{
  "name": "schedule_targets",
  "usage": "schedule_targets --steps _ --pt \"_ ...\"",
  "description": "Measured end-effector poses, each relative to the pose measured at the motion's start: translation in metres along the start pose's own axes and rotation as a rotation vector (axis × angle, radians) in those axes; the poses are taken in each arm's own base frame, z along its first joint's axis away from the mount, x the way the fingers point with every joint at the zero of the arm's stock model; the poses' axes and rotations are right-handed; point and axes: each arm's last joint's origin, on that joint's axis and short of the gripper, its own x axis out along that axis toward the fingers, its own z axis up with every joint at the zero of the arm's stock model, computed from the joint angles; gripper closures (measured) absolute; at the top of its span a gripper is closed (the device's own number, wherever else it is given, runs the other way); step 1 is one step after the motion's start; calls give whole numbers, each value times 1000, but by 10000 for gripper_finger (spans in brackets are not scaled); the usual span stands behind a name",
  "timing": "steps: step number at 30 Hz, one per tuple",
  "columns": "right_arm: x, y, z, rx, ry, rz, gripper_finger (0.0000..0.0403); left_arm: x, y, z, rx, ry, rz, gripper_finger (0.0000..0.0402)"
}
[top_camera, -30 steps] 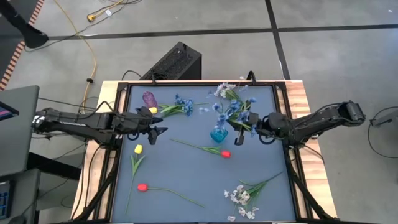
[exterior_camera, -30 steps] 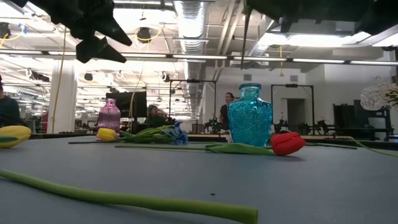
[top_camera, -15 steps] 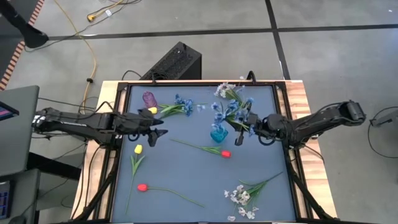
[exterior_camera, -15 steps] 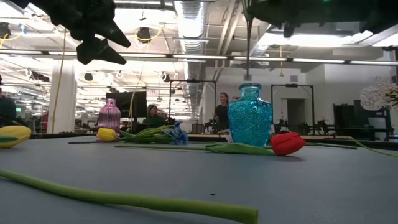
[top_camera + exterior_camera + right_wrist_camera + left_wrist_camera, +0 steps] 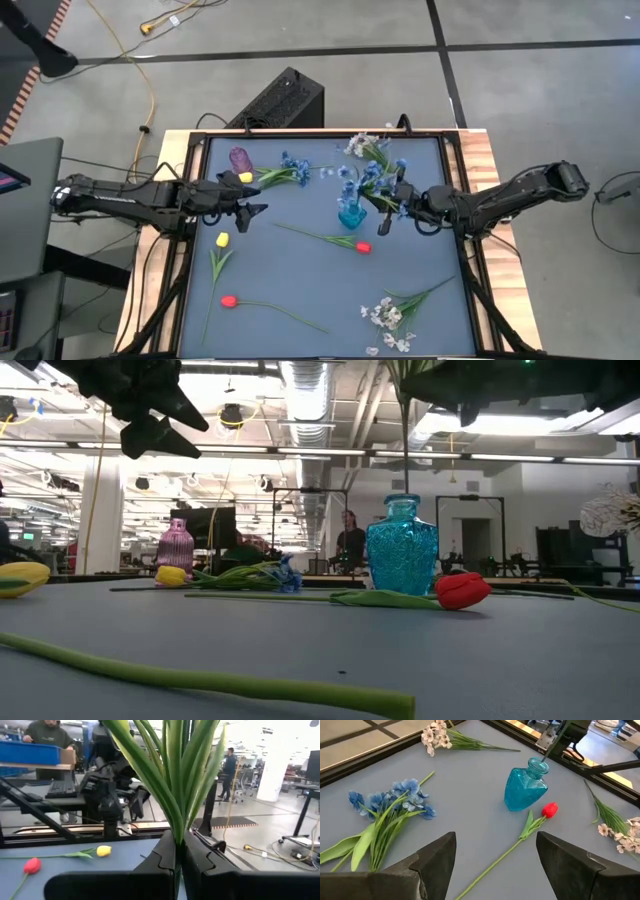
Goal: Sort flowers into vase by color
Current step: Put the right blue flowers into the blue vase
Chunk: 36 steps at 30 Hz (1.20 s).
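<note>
Grey-blue matting covers the surface (image 5: 300,270) we work on, with an open workshop behind it. Our right gripper (image 5: 398,193) has its jaws clamped on a blue sprig (image 5: 372,176) and holds it upright over the teal vase (image 5: 351,213); in the low view the thin stem (image 5: 404,435) hangs straight above the vase's narrow mouth, its tip close to the rim, though we cannot tell whether it has entered. Our left gripper (image 5: 243,208) hovers with jaws spread wide and empty near the purple vase (image 5: 240,158), above another blue sprig (image 5: 290,170) lying flat.

Our chief worry is the small neck. If the stem drifts off centre as we lower it, the tip may catch the rim and bend, or push the light-looking vase over onto the red tulip (image 5: 362,246) lying just beside its base. The leaves fan broadly above the jaws in the right wrist view, so the sprig looks top-heavy; released too high, it could tip out or drag the vase with it.

Other flowers remain on the surface: a second red tulip (image 5: 229,300), two yellow buds (image 5: 222,240), and white-lavender bunches (image 5: 385,313). A low sweep by either arm could scatter them.
</note>
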Motion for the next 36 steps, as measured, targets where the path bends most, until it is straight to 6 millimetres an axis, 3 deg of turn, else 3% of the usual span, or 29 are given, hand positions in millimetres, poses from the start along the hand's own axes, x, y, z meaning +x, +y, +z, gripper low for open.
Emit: schedule_targets --steps 25,36 --pt "8 13 -64 154 153 -64 356 0 0 1 -5 -9 -2 136" --pt "3 11 -53 197 132 -54 327 0 -1 1 -10 5 -26 136"
